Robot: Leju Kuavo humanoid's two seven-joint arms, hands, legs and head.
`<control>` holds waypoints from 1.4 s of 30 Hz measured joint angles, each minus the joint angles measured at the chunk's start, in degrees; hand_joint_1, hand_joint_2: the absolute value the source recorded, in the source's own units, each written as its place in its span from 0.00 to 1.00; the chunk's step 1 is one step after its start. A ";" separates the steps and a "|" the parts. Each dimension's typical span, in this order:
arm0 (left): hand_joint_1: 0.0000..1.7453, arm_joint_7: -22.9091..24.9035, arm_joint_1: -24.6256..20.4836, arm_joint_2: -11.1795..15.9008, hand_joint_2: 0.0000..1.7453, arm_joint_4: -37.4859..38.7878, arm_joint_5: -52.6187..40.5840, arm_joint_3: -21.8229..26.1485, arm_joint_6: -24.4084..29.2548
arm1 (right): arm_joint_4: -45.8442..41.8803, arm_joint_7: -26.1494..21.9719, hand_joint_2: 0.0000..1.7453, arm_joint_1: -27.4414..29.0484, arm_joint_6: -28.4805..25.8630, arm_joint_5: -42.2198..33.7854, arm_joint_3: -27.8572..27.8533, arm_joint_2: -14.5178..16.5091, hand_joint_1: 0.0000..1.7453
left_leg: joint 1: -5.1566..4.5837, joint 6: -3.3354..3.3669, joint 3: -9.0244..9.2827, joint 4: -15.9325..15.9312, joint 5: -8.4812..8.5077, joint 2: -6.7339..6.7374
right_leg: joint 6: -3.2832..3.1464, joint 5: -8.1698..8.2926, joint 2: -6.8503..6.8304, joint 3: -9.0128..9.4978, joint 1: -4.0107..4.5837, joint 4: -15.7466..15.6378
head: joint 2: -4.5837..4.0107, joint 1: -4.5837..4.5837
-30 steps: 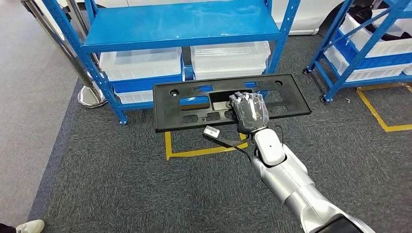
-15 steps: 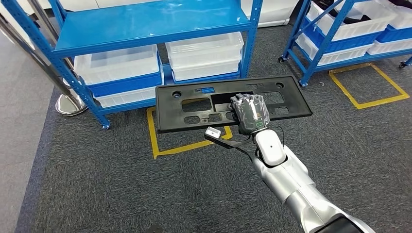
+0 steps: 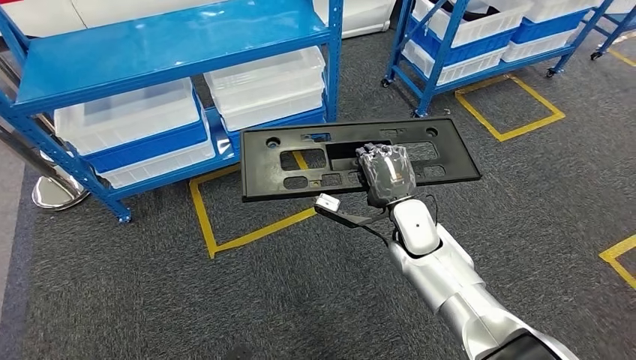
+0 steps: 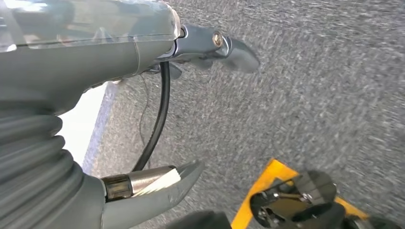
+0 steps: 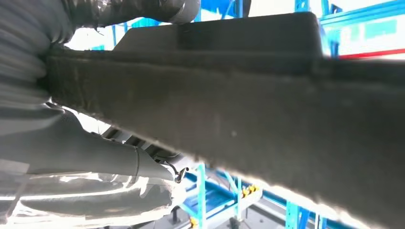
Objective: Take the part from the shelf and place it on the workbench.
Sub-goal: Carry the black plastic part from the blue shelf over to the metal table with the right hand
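A warehouse or factory floor. Blue steel racking (image 3: 172, 45) stands at eleven o'clock, holding clear plastic storage bins (image 3: 127, 120); a second wheeled rack (image 3: 480, 37) sits at one o'clock. Yellow tape squares (image 3: 240, 225) mark parking bays on the grey carpet (image 3: 150, 300).

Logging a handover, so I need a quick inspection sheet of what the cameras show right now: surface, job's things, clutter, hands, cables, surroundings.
Surface: grey carpet floor with yellow tape squares; workbench nothing seen.
Job's things: black part, a long flat panel with cut-outs, held level off the floor.
Clutter: nothing seen.
Hands: right hand grips the part near its middle; left hand holds nothing, fingers apart, over carpet.
Cables: black cable and a small white camera on a bracket at the right wrist.
Surroundings: blue shelf racks holding clear bins.
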 joint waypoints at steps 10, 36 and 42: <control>0.00 -0.01 -0.08 -0.14 1.00 0.00 -0.16 0.08 -0.01 | 0.48 -0.02 1.00 -0.04 -0.02 -0.08 -0.25 -0.49 1.00 | 0.48 0.61 -0.14 -0.98 0.99 6.49 | 2.09 -3.68 -7.63 -2.67 -0.73 7.97 | 0.00 0.46; 0.00 -0.25 -0.04 -0.10 1.00 -0.01 -2.40 0.79 0.98 | 0.64 0.89 1.00 0.10 -0.04 -0.80 -3.25 -1.41 1.00 | 0.37 1.16 -1.33 -0.76 1.75 3.00 | 2.50 -6.19 -5.68 -4.38 -0.33 9.65 | 0.00 0.87; 0.00 -0.80 0.06 -0.24 1.00 -0.01 -2.71 1.11 1.09 | 0.55 1.22 1.00 0.84 -0.05 -0.50 -4.76 -2.14 1.00 | 0.09 0.68 -1.18 -0.60 1.31 7.03 | 2.20 -2.50 -9.23 0.35 -0.13 2.90 | 0.00 0.90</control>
